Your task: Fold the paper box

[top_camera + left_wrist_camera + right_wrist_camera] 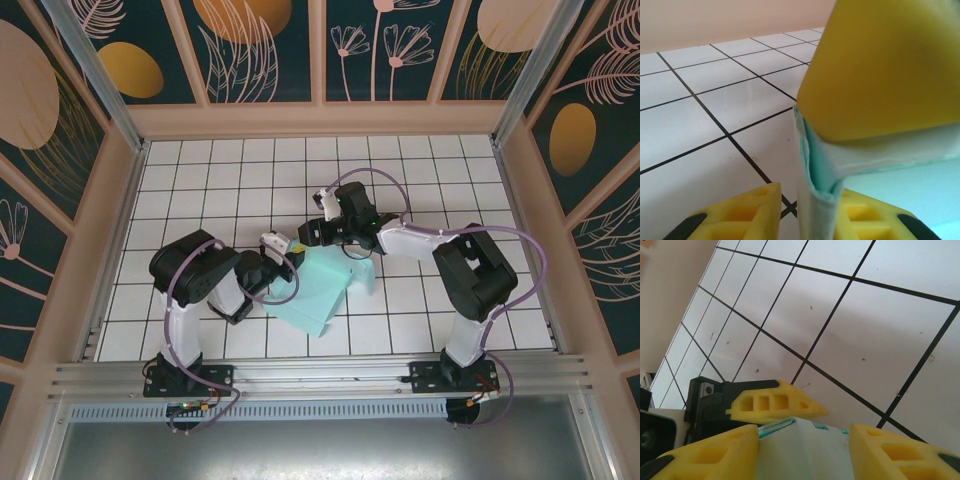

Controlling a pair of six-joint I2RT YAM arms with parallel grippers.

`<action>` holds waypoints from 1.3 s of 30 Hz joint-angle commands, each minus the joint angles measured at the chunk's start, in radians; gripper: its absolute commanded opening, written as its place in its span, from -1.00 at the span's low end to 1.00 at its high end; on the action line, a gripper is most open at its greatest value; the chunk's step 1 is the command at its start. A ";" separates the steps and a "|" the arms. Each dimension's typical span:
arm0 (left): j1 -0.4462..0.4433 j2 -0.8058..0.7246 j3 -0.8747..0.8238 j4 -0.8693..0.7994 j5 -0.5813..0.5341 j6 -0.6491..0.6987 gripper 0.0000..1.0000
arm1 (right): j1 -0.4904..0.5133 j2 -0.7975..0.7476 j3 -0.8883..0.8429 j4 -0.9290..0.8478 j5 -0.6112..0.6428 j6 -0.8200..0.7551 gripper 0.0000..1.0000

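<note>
While the right gripper [804,440] is half open around the far edge of the paper box [310,295], which is lying mid-scene on the tabletop [200,170], the left gripper [807,202] is straddling a folded edge narrowly, a gap showing beside one finger [735,215]. If either gripper is pulling against this loose hold, the thin card may slip free or crease off-line.
</note>
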State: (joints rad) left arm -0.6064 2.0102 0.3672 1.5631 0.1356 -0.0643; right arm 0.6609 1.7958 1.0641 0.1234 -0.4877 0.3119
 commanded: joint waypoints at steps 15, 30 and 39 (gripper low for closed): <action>-0.003 -0.026 0.037 -0.104 -0.049 -0.008 -0.89 | 0.024 -0.039 -0.073 -0.073 0.066 -0.010 -0.01; -0.002 0.018 0.062 -0.129 -0.154 -0.030 -1.00 | 0.080 -0.041 -0.073 -0.035 0.045 0.092 -0.06; -0.002 -0.018 0.022 -0.037 -0.127 -0.047 -1.00 | 0.022 -0.194 -0.139 0.076 0.108 0.131 0.20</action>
State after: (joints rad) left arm -0.6201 1.9984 0.4072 1.5017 0.0605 -0.0834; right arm 0.6983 1.6878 0.9539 0.1867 -0.3737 0.4072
